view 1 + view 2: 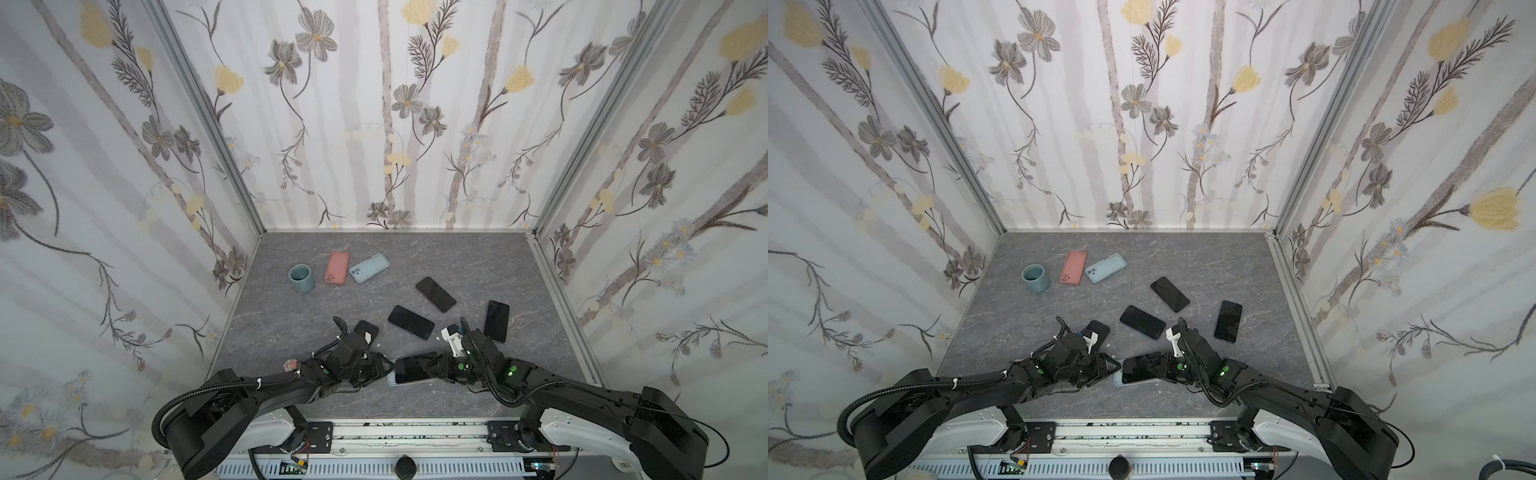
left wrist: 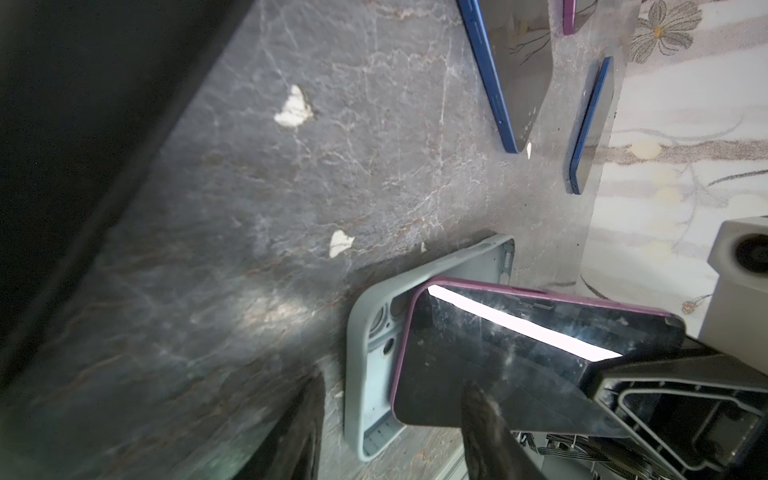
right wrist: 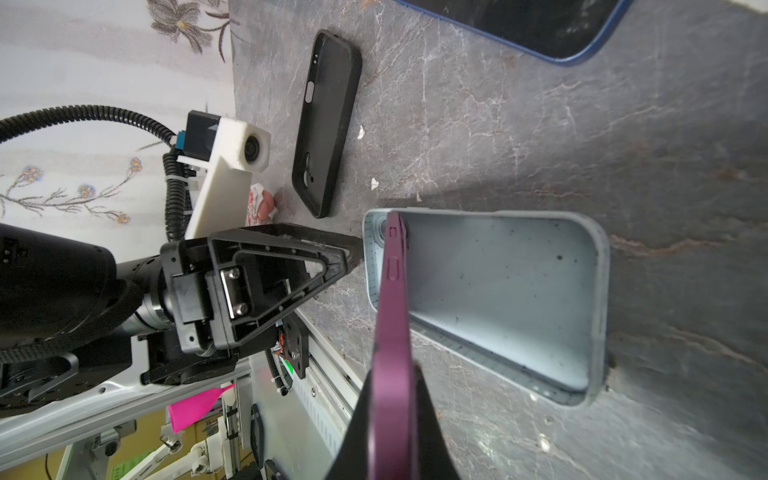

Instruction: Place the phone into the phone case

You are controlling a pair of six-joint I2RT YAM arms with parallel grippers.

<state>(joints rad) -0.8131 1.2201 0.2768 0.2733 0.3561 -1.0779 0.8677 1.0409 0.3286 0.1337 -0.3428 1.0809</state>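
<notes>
Grey tabletop (image 1: 291, 332) holds a teal cup (image 1: 302, 278), pink case (image 1: 336, 267), light-blue case (image 1: 369, 267), black case (image 3: 326, 124), pale open case (image 3: 519, 299) and three dark phones (image 1: 435, 294) (image 1: 410, 322) (image 1: 496, 321).

Black arms (image 1: 582, 388) with ribbed conduit (image 1: 208, 388), green lights (image 1: 513, 368), white camera mounts (image 3: 224, 183), and triangular-framed left end effector (image 3: 355, 249).

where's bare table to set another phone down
Bare grey marble table at back right, between the farthest black phone and the right wall; also left, between teal cup and black case. Crowded in front: empty pale blue case, purple-edged phone.
</notes>
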